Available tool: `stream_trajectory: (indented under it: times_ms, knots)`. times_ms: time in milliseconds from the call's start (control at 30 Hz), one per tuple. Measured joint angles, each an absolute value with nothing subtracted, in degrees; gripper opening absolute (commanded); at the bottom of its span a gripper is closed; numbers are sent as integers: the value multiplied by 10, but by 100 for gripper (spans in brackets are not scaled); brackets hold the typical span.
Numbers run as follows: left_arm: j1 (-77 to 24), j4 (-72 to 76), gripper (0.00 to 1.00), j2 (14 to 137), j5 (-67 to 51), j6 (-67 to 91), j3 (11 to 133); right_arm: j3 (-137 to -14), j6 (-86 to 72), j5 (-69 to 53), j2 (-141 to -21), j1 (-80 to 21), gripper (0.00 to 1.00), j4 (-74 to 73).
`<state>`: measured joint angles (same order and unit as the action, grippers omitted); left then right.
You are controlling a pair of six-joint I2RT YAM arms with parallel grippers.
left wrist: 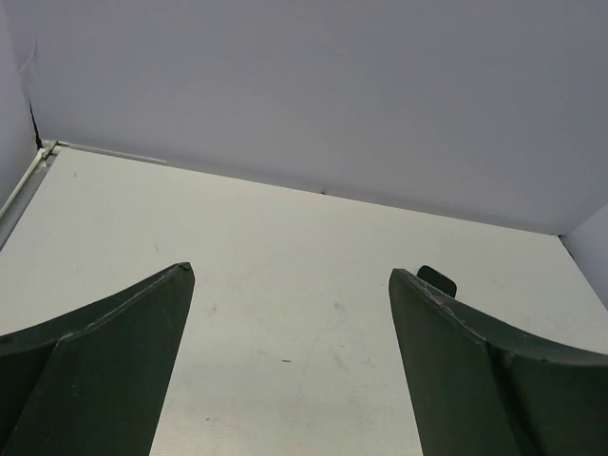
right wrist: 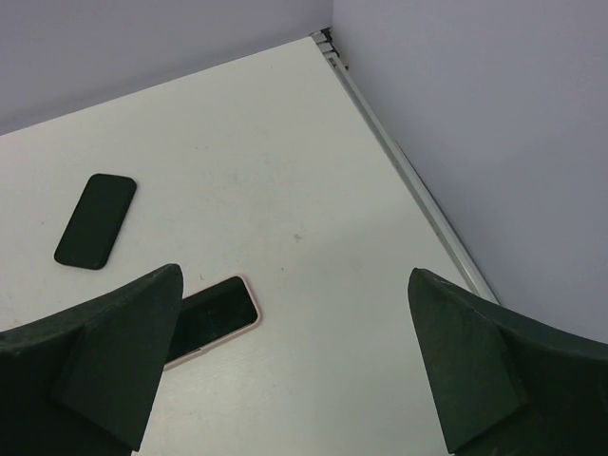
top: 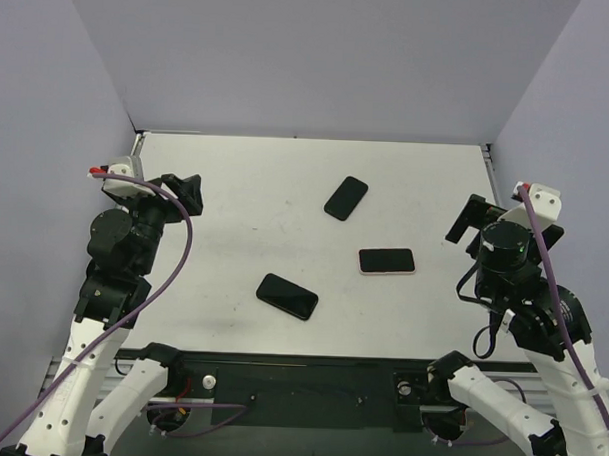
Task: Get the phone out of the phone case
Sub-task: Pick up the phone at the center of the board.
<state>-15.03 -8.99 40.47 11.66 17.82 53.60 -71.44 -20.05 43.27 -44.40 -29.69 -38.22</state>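
Done: nothing (extraction not begun).
Pink-cased phone (top: 386, 261): lying untouched, apart from both grippers.
Left gripper (left wrist: 292, 273): jaws wide, empty.
Right gripper (right wrist: 294, 274): jaws wide, empty.

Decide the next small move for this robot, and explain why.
Probably lower the right end effector toward the pink-rimmed phone: it lies flat, nearest that arm, its rim suggests a case, and the end effector is open and empty.

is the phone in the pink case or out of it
In. The phone fills the pink case, whose rim shows around the dark screen.
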Motion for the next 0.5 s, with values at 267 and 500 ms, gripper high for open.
stream_trajectory:
  times_ms: [267,500]
  knots:
    - [-150,-93,95,405,116,178,536,-714,-205,431,-453,-297,100,-386]
    - [-150,-93,95,405,116,179,535,-703,-183,355,-527,-305,99,-385]
